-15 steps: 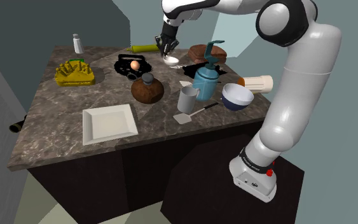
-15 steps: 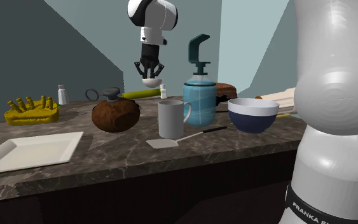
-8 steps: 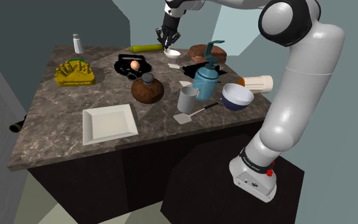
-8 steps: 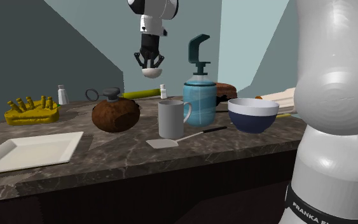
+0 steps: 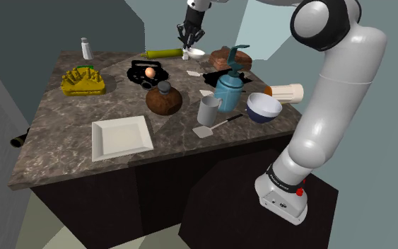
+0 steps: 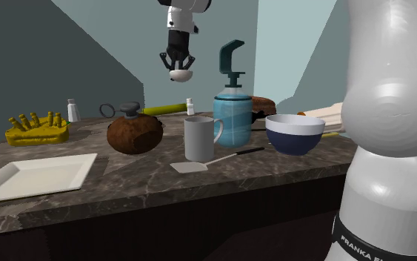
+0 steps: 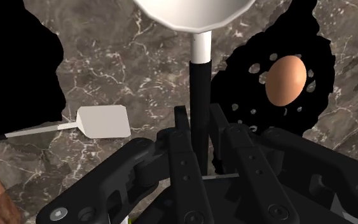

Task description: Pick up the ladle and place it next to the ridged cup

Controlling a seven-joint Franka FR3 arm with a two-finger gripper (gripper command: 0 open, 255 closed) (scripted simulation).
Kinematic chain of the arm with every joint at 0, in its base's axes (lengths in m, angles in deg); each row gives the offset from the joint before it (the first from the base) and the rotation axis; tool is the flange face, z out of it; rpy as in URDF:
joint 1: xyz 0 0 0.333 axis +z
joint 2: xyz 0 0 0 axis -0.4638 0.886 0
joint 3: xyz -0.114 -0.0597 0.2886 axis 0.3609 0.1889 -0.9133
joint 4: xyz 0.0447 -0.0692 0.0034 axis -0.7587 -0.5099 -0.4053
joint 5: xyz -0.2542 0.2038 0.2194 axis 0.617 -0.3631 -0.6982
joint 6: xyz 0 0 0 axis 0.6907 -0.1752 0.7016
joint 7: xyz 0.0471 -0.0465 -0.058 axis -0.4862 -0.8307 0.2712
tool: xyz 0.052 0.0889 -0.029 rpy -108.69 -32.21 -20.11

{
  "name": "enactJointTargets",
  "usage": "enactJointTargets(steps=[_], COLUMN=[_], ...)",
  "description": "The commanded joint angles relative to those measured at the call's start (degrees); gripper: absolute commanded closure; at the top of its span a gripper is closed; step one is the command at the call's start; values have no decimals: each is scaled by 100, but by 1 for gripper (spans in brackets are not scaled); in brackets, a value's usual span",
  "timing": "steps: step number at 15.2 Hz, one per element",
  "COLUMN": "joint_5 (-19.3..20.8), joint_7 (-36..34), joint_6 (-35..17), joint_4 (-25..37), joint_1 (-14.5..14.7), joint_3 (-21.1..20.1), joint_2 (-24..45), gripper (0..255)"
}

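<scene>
My gripper hangs high above the back of the marble counter, shut on the ladle. The ladle has a white bowl and a thin black handle, which the two fingers clasp. From the second exterior view, the gripper points down with the ladle bowl just beneath it, well clear of the table. The grey cup with a handle stands near the counter's front, beside the teal dispenser; the same cup rises in front of the dispenser.
A white spatula lies just in front of the cup. Nearby are a blue-and-white bowl, a brown round pot, a black holder with an egg, a white square plate, a yellow rack and a rolling pin.
The gripper has risen with the ladle clasped in it, drifting slightly to the right. Nothing on the counter has moved.
</scene>
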Motion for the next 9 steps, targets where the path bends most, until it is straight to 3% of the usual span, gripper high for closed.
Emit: enactJointTargets(steps=[1,9], joint_5=[-26,-119], joint_7=[207,1158], joint_6=[-73,-228], joint_4=[-347,-1328], joint_1=[-119,-634], joint_3=[70,454], joint_2=[-260,-1019], gripper=[255,255])
